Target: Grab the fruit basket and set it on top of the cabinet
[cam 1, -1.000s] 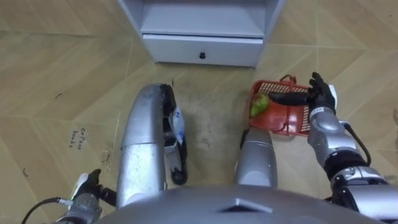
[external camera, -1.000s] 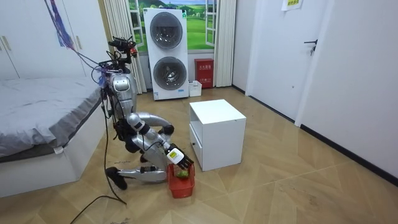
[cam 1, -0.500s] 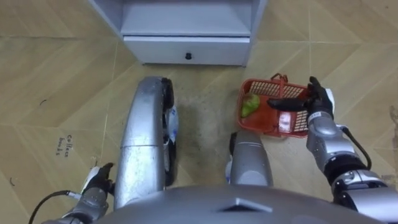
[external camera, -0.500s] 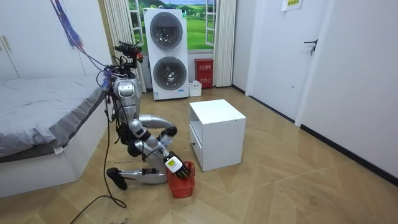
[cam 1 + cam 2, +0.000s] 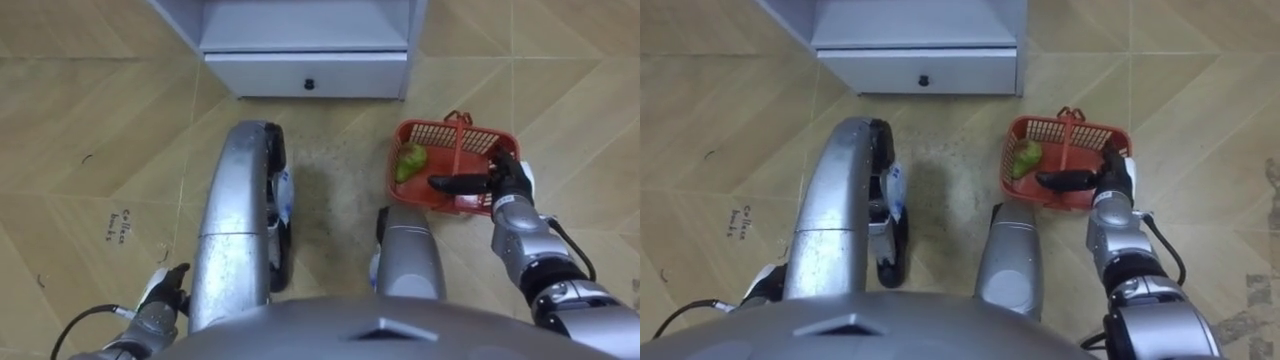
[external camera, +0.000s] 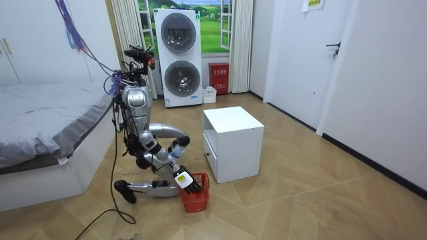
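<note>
Left eye view: right hand (image 5: pixel 512 188) outstretched over fruit basket (image 5: pixel 430 126) rim; fingers (image 5: pixel 455 183) should close round the upright handle (image 5: pixel 459 145).

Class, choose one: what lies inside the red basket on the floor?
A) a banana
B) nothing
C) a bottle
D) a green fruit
D: a green fruit lies at the left end of the red basket, with the right hand at its near right corner.

Cabinet (image 6: pixel 233 141): was set mid-floor, drawer (image 5: pixel 308 74) shut.
Washers (image 6: pixel 181 57): were stacked against the far wall.
Bed (image 6: pixel 40 123): was placed at the room view's left.
</note>
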`<state>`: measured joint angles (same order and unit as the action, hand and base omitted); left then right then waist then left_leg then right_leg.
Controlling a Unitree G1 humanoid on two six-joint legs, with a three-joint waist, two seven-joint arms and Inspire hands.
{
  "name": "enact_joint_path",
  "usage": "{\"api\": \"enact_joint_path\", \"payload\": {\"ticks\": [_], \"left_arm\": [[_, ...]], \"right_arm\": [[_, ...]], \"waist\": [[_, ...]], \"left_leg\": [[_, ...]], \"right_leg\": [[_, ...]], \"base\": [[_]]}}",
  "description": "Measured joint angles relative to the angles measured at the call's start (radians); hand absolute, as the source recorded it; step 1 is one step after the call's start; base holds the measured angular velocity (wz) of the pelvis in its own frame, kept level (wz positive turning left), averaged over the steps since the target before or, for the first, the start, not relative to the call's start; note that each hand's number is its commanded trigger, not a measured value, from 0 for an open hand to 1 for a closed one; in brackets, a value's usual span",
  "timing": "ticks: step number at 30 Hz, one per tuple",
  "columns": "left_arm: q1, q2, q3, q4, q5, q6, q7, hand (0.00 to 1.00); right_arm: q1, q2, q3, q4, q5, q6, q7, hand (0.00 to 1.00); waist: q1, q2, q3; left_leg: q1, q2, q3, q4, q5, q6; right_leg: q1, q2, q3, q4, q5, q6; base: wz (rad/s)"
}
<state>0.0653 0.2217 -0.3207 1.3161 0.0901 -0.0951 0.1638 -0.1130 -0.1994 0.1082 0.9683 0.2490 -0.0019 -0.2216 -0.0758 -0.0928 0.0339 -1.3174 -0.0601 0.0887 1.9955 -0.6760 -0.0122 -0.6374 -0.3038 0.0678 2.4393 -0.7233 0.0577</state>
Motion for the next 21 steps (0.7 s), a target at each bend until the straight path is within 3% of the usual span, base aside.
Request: {"api": "enact_joint_path", "payload": {"ticks": [3,4,5,6,8,12,21], "left_arm": [[0.0,0.0,0.004,0.0,-0.001,0.0,0.0,0.0],[-0.001,0.0,0.004,0.0,-0.006,0.0,0.0,0.0],[-0.002,0.0,0.004,0.0,-0.014,0.0,-0.001,0.0],[-0.008,0.0,0.004,0.001,-0.021,0.0,-0.002,0.0],[-0.02,0.0,0.003,0.005,-0.021,0.002,-0.008,0.0],[-0.033,-0.001,0.003,0.008,-0.021,0.003,-0.027,0.0],[-0.04,-0.001,0.003,0.008,-0.021,0.003,-0.049,0.0]], "right_arm": [[-0.004,-0.001,0.024,0.0,0.018,0.0,0.014,0.0],[-0.004,0.001,0.028,0.0,0.026,0.0,0.023,0.06],[-0.004,0.001,0.028,0.0,0.029,0.0,0.028,0.48],[-0.004,0.0,0.028,0.001,0.034,0.0,0.033,0.7],[-0.008,-0.001,0.029,0.01,0.04,0.0,0.044,1.0],[-0.025,-0.001,0.041,0.061,0.055,0.003,0.077,1.0],[-0.029,-0.003,0.066,0.089,0.057,0.009,0.104,1.0]], "waist": [[0.006,0.0,0.0],[0.012,0.0,0.0001],[0.015,0.0,0.0002],[0.021,0.001,0.0004],[0.029,0.004,0.0027],[0.031,0.014,0.0073],[0.04,0.019,0.0072]], "left_leg": [[0.0,0.0,-0.005,0.002,0.0,0.0],[0.0,0.0,-0.009,0.003,0.0,0.0],[0.0,0.0,-0.009,0.003,0.0,0.0],[-0.001,0.0,-0.009,0.001,0.0,0.0],[-0.002,0.001,-0.009,0.0,0.0,0.0],[-0.003,0.0,-0.009,-0.001,0.0,-0.001],[-0.005,0.012,-0.008,-0.008,0.0,-0.001]], "right_leg": [[-0.003,0.009,0.004,0.0,0.0,0.0],[-0.004,0.01,0.006,0.0,0.0,0.0],[-0.005,0.01,0.006,0.0,0.0,0.0],[-0.008,0.01,0.006,0.0,0.0,0.0],[-0.01,0.011,0.006,0.0,0.0,0.0],[-0.011,0.011,0.006,0.0,0.0,0.0],[-0.014,0.014,-0.007,0.0,0.0,0.0]], "base": [[-0.06],[-0.09],[-0.04],[0.0],[0.0],[0.0],[0.01]]}}
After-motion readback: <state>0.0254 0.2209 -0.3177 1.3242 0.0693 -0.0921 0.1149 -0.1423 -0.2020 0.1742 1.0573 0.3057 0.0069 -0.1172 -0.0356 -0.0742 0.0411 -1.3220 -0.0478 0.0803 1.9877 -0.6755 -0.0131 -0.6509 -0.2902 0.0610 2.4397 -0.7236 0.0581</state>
